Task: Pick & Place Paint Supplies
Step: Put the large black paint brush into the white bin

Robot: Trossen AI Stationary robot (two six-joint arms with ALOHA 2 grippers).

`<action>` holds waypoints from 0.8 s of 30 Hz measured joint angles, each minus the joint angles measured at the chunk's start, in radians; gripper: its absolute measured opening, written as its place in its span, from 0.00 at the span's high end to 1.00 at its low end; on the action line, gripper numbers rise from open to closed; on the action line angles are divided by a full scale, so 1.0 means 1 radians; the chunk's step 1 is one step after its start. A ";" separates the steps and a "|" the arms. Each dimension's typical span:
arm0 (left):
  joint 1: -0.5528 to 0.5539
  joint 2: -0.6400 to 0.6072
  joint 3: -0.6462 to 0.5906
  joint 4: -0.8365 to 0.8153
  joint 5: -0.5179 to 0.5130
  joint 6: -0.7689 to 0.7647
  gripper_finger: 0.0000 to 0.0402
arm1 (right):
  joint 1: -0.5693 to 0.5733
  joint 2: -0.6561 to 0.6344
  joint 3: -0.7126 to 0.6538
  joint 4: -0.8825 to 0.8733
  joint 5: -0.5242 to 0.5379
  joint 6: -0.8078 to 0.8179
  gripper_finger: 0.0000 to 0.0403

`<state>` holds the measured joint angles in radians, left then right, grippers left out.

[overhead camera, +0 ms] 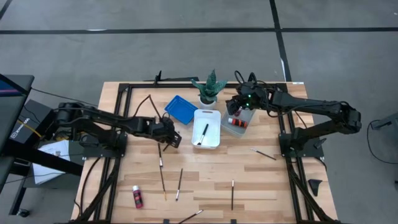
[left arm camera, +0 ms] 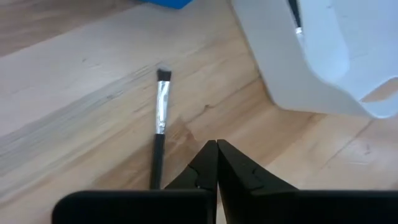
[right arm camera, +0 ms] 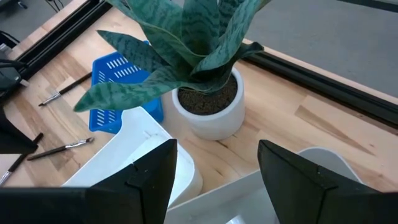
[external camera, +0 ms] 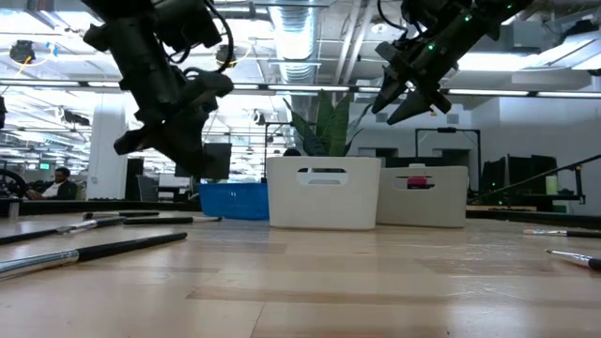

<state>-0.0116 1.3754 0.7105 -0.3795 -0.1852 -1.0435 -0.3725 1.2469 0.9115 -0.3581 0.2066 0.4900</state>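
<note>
My left gripper point(overhead camera: 172, 137) point(left arm camera: 216, 147) is shut with nothing between its fingers, above the table just left of the white tray point(overhead camera: 206, 128). A dark-handled paintbrush point(left arm camera: 161, 118) point(overhead camera: 160, 160) lies flat on the wood beside those fingers. Another brush point(overhead camera: 202, 134) lies inside the white tray. My right gripper point(overhead camera: 240, 107) point(right arm camera: 217, 186) point(external camera: 402, 101) hangs open above the grey tray point(overhead camera: 239, 126), which holds red bottles point(overhead camera: 236, 121). One red bottle point(overhead camera: 137, 196) lies on the table near the front left. Several more brushes point(overhead camera: 179, 184) point(overhead camera: 232, 194) point(overhead camera: 264, 154) lie scattered on the front half.
A potted green plant point(overhead camera: 209, 88) point(right arm camera: 208, 106) stands at the far edge behind the trays, straight ahead of my right gripper. A blue tray point(overhead camera: 180, 109) point(right arm camera: 115, 87) lies left of it. Black frame rails point(overhead camera: 124, 87) run along the table's edges. Open wood lies at the front centre.
</note>
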 joint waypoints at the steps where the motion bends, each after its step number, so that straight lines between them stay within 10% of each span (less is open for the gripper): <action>1: 0.000 0.007 0.000 0.002 0.000 0.000 1.00 | 0.000 0.000 0.000 0.000 0.000 0.000 0.45; 24: 0.034 0.259 0.069 0.050 -0.055 0.141 0.71 | 0.000 0.000 0.000 -0.004 -0.025 -0.002 0.45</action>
<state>0.0219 1.6347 0.7800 -0.3291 -0.2402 -0.9027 -0.3725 1.2469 0.9115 -0.3617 0.1814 0.4877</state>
